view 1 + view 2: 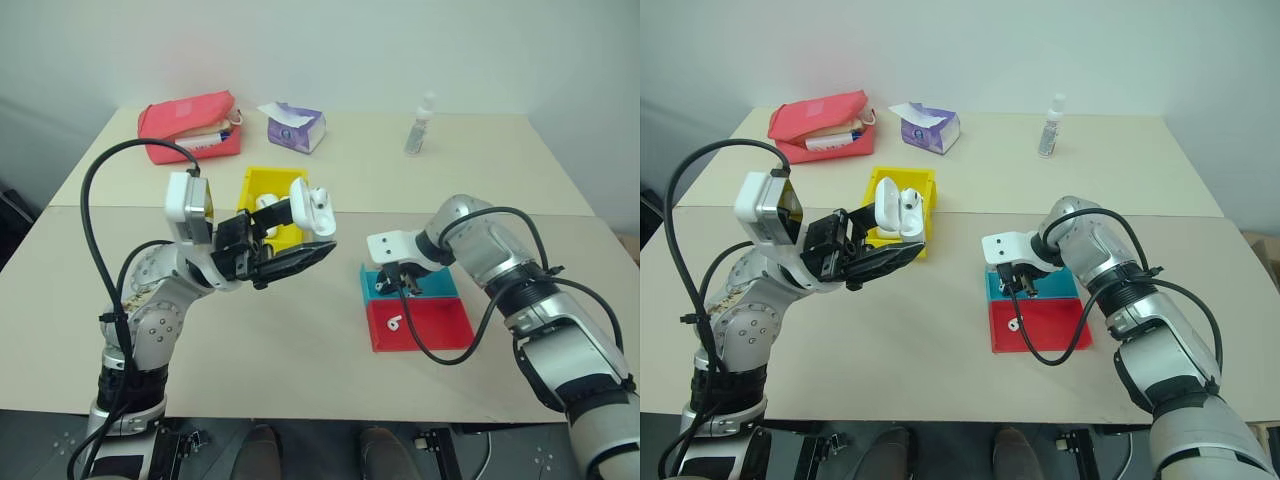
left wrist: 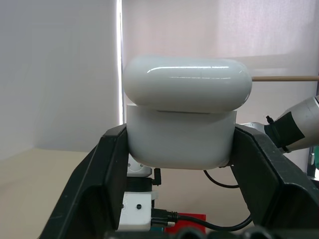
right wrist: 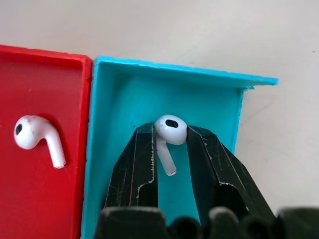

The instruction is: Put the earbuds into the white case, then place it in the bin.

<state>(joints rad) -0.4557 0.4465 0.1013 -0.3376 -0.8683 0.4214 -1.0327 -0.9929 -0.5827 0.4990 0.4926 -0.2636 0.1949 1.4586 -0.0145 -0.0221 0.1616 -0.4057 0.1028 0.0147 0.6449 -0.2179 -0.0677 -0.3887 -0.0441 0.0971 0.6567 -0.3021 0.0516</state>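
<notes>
The right gripper (image 3: 171,149) reaches down into the blue tray (image 3: 124,94), its fingers closed around an earbud (image 3: 169,132) at the head, seemingly to lift it out. A second earbud (image 3: 36,137) lies in the red tray (image 3: 45,199) beside it, near the desk's front edge. The left gripper (image 2: 179,149) clamps the white case (image 2: 182,114) in the air, lid flipped open, presented to receive them. The bin (image 1: 262,185) waits mid-desk behind it.

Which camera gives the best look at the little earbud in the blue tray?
The right wrist view: the earbud sits large between the right gripper fingers, inside the blue tray. In the head views that gripper covers it; the left wrist view faces the white case.
</notes>
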